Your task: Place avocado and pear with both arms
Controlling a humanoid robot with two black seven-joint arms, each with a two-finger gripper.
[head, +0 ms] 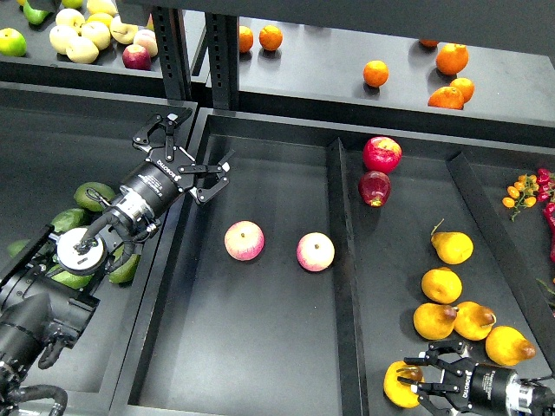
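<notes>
Several green avocados point(94, 195) lie in the left bin, partly hidden under my left arm. My left gripper point(198, 143) is open and empty, over the wall between the left bin and the middle bin. Several yellow-orange pears point(453, 247) lie in the right bin. My right gripper point(427, 386) is at the bottom right, opening to let go of one pear point(397, 384) near the bin's front edge, left of the other pears.
Two pink-yellow apples point(244, 240) point(316, 251) lie in the middle bin. Two red apples point(381, 153) sit at the back of the right bin. Oranges point(451, 59) and pale apples point(82, 39) are on the back shelf. Cherry tomatoes point(525, 191) are at the right edge.
</notes>
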